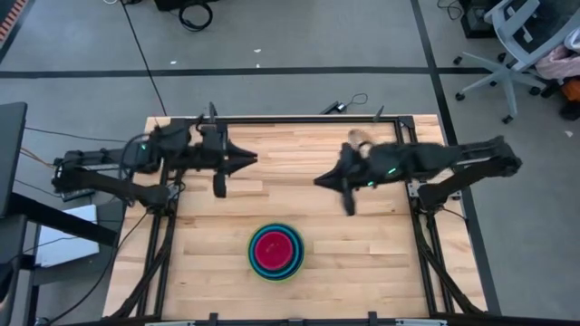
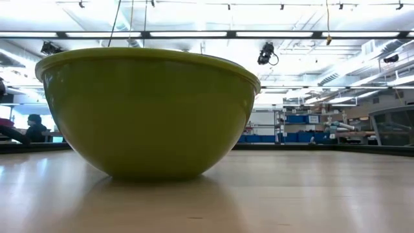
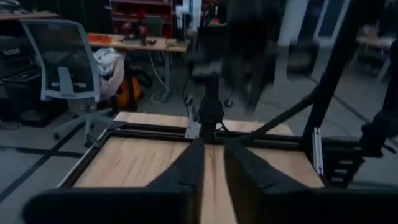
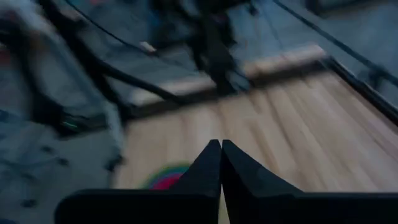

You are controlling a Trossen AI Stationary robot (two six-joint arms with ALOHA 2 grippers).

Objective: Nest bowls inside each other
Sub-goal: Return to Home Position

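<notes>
On a wooden table (image 1: 381, 263) in a strip-lit workshop, nested into one stack (image 1: 277, 252) near the front edge, midway between the arms: large lime green bowl (image 2: 149, 110) outermost, smaller ones ringed inside, small magenta-red bowl (image 1: 275, 248) at the centre, apparently set down as finished work. Farther back, held level above the boards and well apart from the stack, likely for parking at home: left gripper (image 1: 249, 159) to its rear left, fingers a slit apart and empty, and right gripper (image 1: 319, 181) to its rear right, fingers pressed together on nothing.
</notes>
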